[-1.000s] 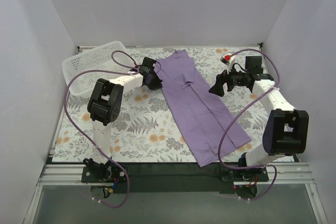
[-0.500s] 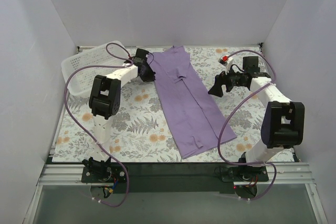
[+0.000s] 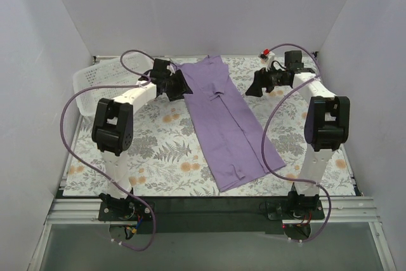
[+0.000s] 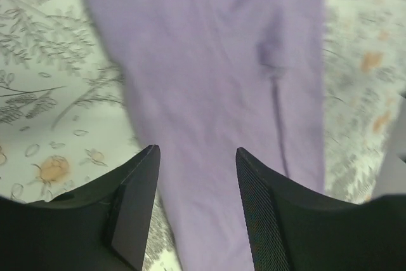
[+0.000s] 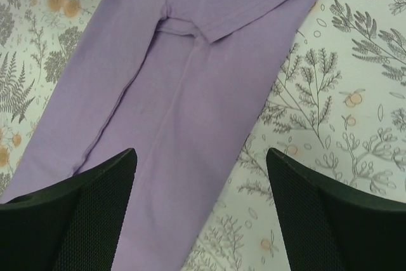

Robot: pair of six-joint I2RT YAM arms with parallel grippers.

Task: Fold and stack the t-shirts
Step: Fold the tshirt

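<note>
1 t-shirt (image 3: 225,122) lies flat in the middle of the bench (image 3: 158,150), a long narrow strip running from far centre to near right. Lengthwise folds look done. Your left claw (image 4: 195,157) hangs over its far left edge, jaws partly apart, holding nothing. Your right claw (image 5: 200,157), far right, gapes wide and empty. Left to do, by my read: crosswise folds, stacking.

Reaching to the far side from both bases, elbows held high.
Bent inward at the left arm (image 3: 133,95) and the right arm (image 3: 327,122), aiming the left hand (image 3: 180,85) and the right hand (image 3: 252,90) toward the middle; parted moderately at the left fingers (image 4: 136,201), spread wide at the right fingers (image 5: 95,214), gripping nothing.
</note>
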